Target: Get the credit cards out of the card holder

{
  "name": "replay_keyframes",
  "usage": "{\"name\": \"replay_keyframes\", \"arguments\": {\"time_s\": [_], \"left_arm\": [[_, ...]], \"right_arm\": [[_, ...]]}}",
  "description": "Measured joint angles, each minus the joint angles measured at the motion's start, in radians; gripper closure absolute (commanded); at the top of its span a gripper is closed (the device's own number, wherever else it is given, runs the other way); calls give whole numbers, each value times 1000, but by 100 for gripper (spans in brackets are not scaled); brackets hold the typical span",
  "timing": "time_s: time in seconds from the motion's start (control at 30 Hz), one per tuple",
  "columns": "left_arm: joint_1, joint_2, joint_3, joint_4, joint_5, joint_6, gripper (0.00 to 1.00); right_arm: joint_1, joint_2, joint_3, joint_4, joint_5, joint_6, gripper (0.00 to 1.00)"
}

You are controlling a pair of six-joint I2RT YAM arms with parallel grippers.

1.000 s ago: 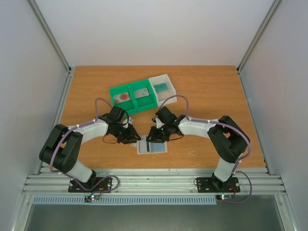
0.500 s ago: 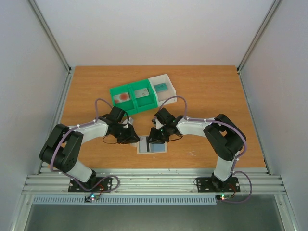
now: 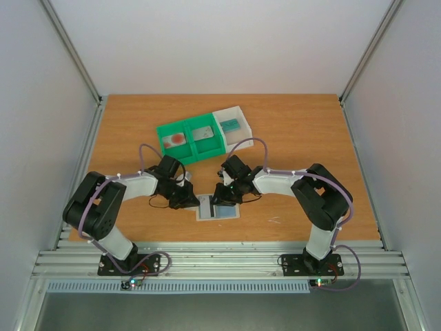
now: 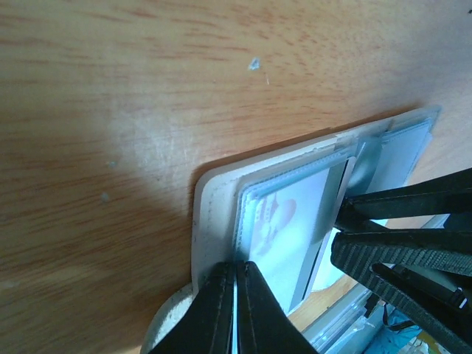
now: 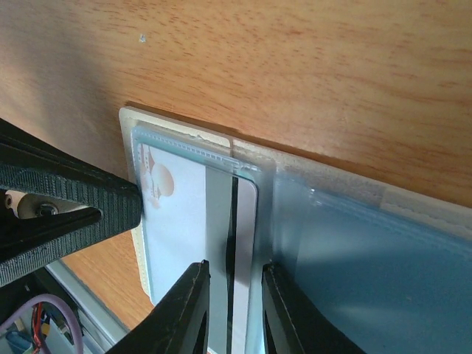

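Left gripper [image 4: 234,271] clenched on card holder [image 4: 212,221] edge; pin it flat. Right gripper [image 5: 234,274] slightly parted, striped card [image 5: 193,221] beneath tips, contact unclear; slide card out slowly, low.

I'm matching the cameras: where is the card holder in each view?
Top external: card holder, just below centre.
Left wrist: holder, lower centre to right edge.
Right wrist: holder, left-centre to lower right.
Shared landmark: reddish-marked card in its clear pocket, both wrist views.
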Motion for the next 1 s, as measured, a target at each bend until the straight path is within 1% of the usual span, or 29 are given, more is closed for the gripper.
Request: {"name": "replay_keyframes", "arguments": {"time_s": [0.4, 0.5, 0.73, 1.0], "left_arm": [[0, 3, -5, 10, 1, 0, 96], [1, 3, -8, 14, 2, 0, 96], [1, 4, -8, 16, 2, 0, 96], [3, 6, -8, 16, 6, 4, 95]], "right_arm": [[0, 0, -11, 30, -3, 11, 82], [0, 0, -13, 38, -4, 16, 85], [-1, 0, -25, 50, 5, 27, 99], [-5, -10, -47, 78, 5, 29, 99]]}}
